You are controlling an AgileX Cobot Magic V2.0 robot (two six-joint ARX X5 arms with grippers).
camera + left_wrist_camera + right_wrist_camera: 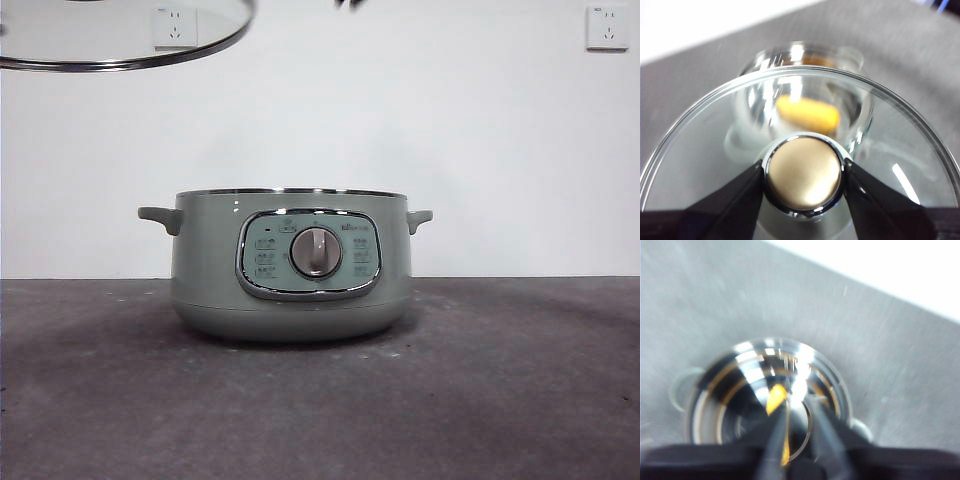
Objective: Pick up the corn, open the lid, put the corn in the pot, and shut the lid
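The sage-green pot stands uncovered at the middle of the table. The yellow corn lies inside it, seen through the glass in the left wrist view. My left gripper is shut on the knob of the clear lid. In the front view the lid hangs high at the upper left, clear of the pot. My right gripper hovers high above the pot, its jaws apart with nothing between them. One jaw partly hides the corn below. Only a black tip shows at the front view's top edge.
The grey table spreads around the pot. Behind it is a white wall with two sockets. The pot's two side handles stick out left and right.
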